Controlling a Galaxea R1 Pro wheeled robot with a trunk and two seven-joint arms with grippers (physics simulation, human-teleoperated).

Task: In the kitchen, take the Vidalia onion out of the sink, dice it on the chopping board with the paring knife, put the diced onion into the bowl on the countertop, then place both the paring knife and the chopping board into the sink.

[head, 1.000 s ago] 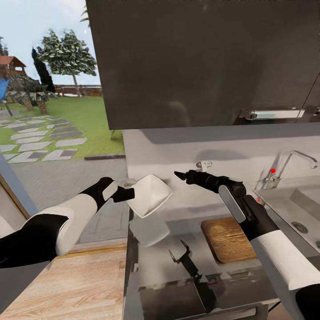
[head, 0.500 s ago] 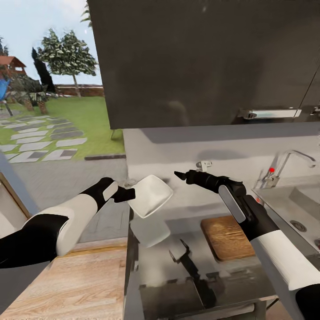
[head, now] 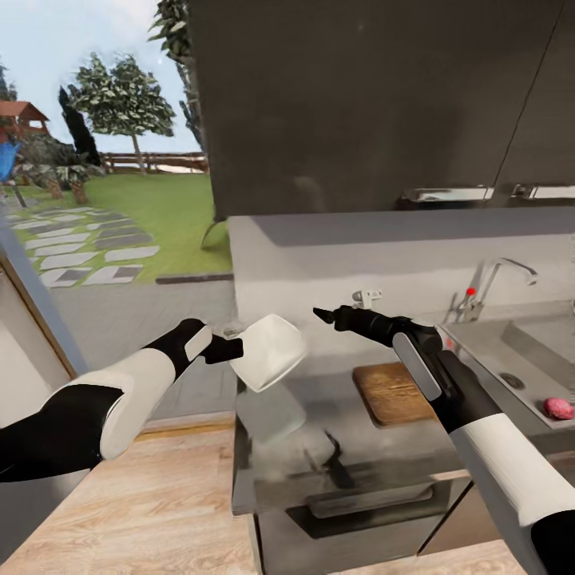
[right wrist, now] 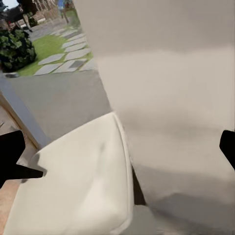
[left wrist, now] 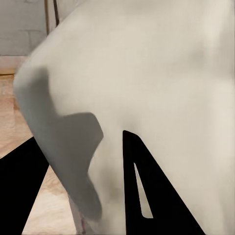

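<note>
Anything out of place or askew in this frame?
Yes: the bowl is not on the countertop. The left gripper holds it by the rim, tilted steeply, in the air over the counter's left end. A pink-red item lies in the sink. The chopping board lies flat.

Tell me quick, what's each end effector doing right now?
Left end effector: shut on the bowl, held tilted above the end of the countertop.
Right end effector: open, holding nothing.

Upper cabinets [head: 359,104] overhang countertop [head: 319,415]; chopping board [head: 389,393] unobstructed.
</note>
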